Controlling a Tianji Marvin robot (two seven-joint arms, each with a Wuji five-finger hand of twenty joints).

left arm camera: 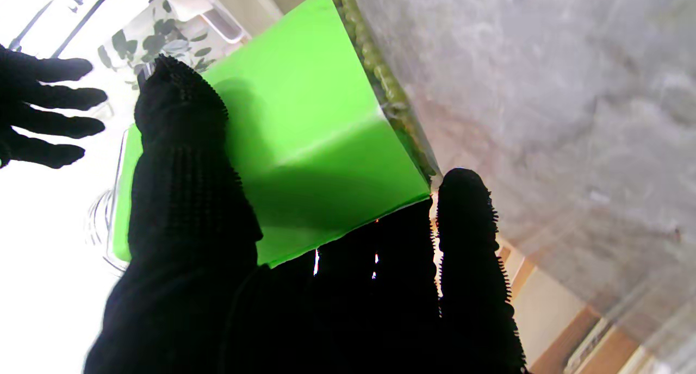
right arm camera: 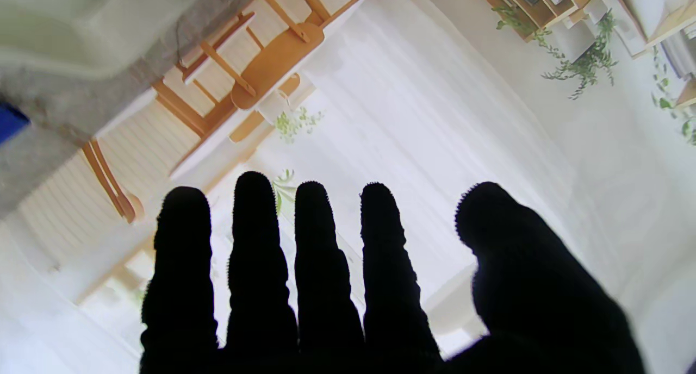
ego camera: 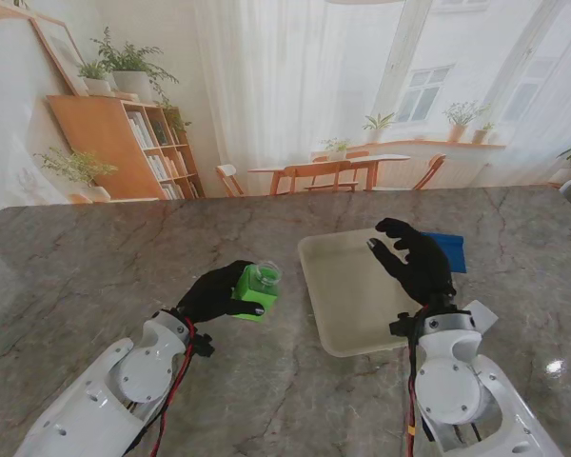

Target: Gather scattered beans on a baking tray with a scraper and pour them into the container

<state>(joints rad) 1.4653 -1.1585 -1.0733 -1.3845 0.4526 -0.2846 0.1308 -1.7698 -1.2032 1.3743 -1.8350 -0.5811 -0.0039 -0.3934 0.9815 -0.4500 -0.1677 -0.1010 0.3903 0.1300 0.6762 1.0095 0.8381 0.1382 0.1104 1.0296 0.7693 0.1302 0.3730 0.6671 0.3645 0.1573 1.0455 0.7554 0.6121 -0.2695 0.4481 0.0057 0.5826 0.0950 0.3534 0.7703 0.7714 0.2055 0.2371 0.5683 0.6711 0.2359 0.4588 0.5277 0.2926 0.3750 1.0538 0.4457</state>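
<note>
Two black-gloved hands are up over the marble-patterned worktop [ego camera: 95, 257], and the job looks far from finished, as far as I can judge. The left hand [ego camera: 212, 292] grips the container [ego camera: 257, 288], a clear box with bright green sides; the wrist view shows a row of small round green beans [left arm camera: 380, 75] pressed against its clear wall, so at least some are already inside. The box is tilted in the grasp, left of the tray [ego camera: 347, 305] and apart from it.

The tray sits in front of the right arm: cream, shallow, matte, with rounded corners and a raised lip. I can see no beans on its bare floor, though any would be tiny at this range.

The right hand [ego camera: 414, 259] hovers over the tray's far right part, empty, fingers partly curled towards the thumb. The scraper [ego camera: 449, 251], flat and blue, lies just behind it at the tray's far right edge, mostly hidden.

What seems left is gathering beans on the tray with the scraper and pouring them into the container.
</note>
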